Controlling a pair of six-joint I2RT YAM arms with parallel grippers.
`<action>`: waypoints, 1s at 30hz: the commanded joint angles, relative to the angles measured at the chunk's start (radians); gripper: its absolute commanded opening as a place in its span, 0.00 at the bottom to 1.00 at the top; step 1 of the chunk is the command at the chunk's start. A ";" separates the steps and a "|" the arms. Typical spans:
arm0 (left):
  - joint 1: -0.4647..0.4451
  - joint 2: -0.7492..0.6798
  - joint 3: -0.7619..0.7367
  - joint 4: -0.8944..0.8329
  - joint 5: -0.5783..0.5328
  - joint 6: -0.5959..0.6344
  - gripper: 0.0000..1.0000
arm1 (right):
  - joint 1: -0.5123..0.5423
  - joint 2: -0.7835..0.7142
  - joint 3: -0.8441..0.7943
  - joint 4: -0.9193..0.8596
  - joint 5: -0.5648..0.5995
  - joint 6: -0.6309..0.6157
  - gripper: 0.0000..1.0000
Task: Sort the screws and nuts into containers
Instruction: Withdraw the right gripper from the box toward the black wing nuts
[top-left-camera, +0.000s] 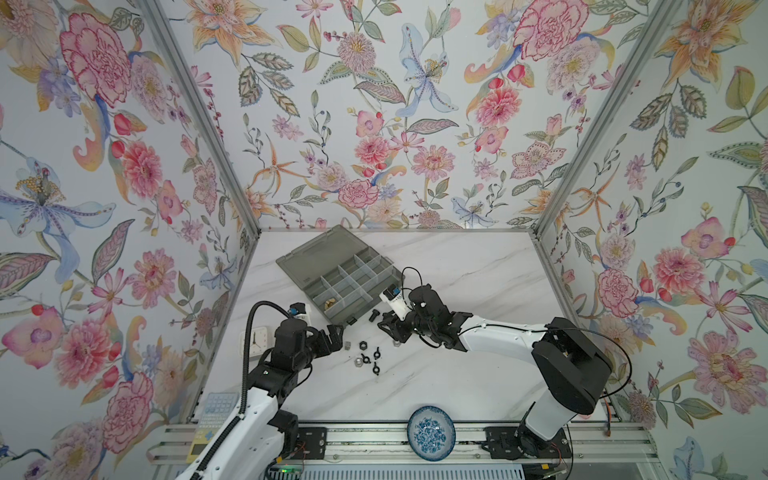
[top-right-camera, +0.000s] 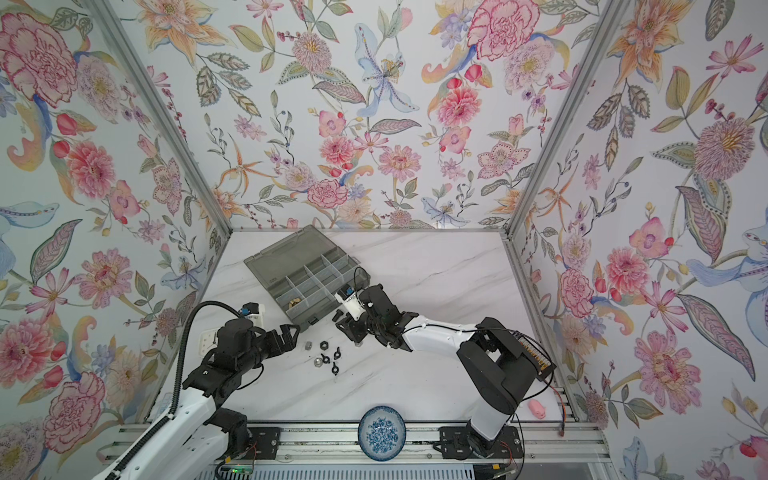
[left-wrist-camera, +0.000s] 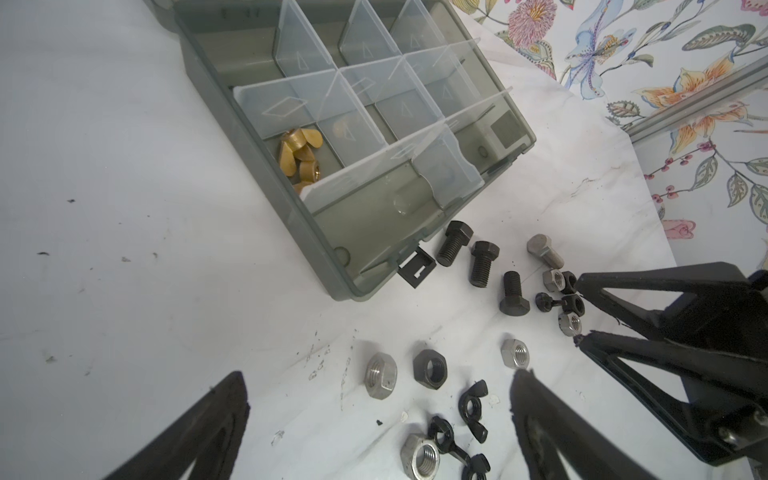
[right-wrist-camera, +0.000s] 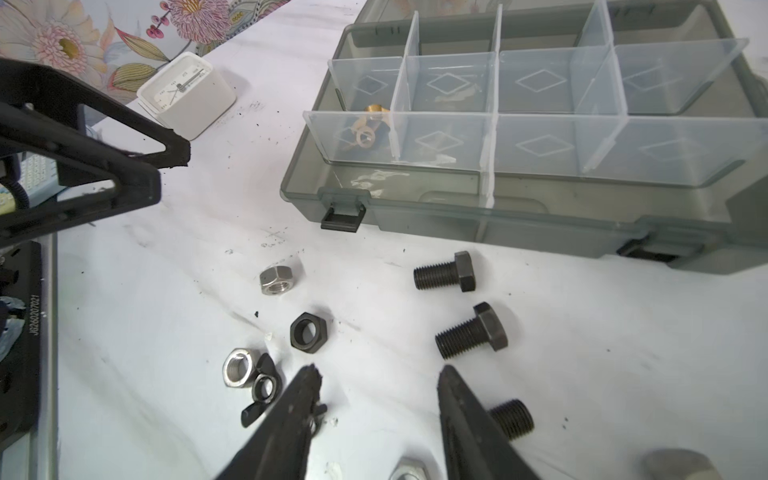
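The marble counter (top-left-camera: 457, 374) carries the open organizer box (top-left-camera: 320, 255) toward its far edge, brass wing nuts (left-wrist-camera: 299, 156) in an end compartment; the left pincer (top-left-camera: 338, 336) and right pincer (right-wrist-camera: 379, 374) hover spread and empty over the screws (right-wrist-camera: 444, 272) and nuts (right-wrist-camera: 309, 332) lying loose near the box's front wall.

Both top views look steeply down from high up — wrist views sit close, sharing the organizer box (left-wrist-camera: 365, 224).

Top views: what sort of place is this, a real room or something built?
Probably a robot test booth, not a lived-in room: flowered wall panels held by bare aluminium posts, and the left arm and right arm mounted on a metal rail.
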 joint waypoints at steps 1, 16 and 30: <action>-0.055 0.029 0.040 0.037 -0.050 -0.011 0.99 | -0.017 -0.035 -0.025 -0.003 0.021 0.020 0.50; -0.132 0.061 -0.026 0.073 -0.095 -0.063 0.99 | -0.020 -0.030 -0.023 -0.057 0.004 0.052 0.50; -0.141 0.089 -0.039 0.113 -0.090 -0.067 0.99 | 0.059 0.008 -0.058 -0.086 -0.028 0.037 0.49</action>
